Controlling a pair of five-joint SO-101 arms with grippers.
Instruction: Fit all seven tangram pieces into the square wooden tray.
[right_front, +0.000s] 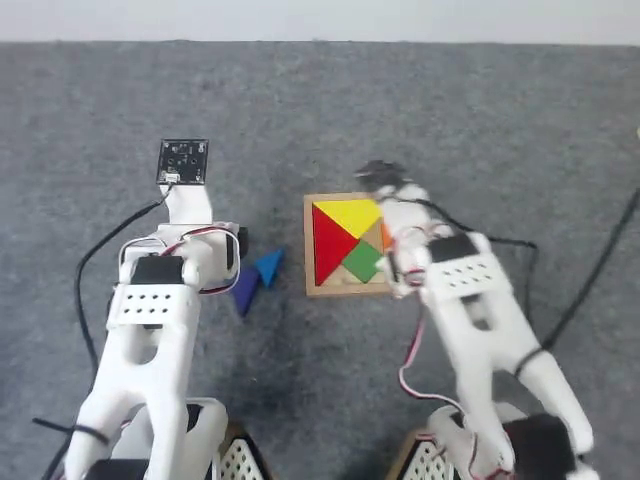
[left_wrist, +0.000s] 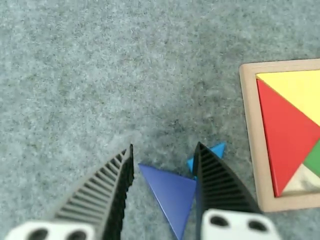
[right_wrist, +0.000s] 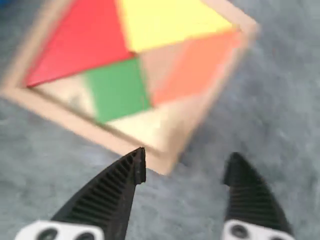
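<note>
Eyes on the dark blue triangle (left_wrist: 172, 200): it lies flat on the grey desk (left_wrist: 100, 75), well outside the tray (left_wrist: 249, 130), with a smaller light blue piece (left_wrist: 212, 152) just beside it on the tray side. In the high view the two blues sit close together between the left arm and the tray; whether they touch, I can't tell.

The left hand (left_wrist: 165, 147) is partly open with nothing in it. Its two ribbed fingers straddle the dark triangle, which sits closer to the finger nearer the tray, and the light blue piece peeks out past that same finger.

My read on the triangle is thin painted wood, light and rigid, with slick faces. It won't flex, but it could skid or spin if pinched off-centre. The best hold looks to be across two opposite edges near its middle, fingertips down on the desk cover. The risk is that the neighbour gets nudged or caught in the same squeeze.

Over at the tray, red (left_wrist: 285, 135) and yellow (left_wrist: 295, 87) triangles, a green square (right_wrist: 117, 87) and an orange piece (right_wrist: 195, 65) are seated. Pale patches show beside the green. The right hand (right_wrist: 187, 153) hangs open and empty at the tray's rim.
</note>
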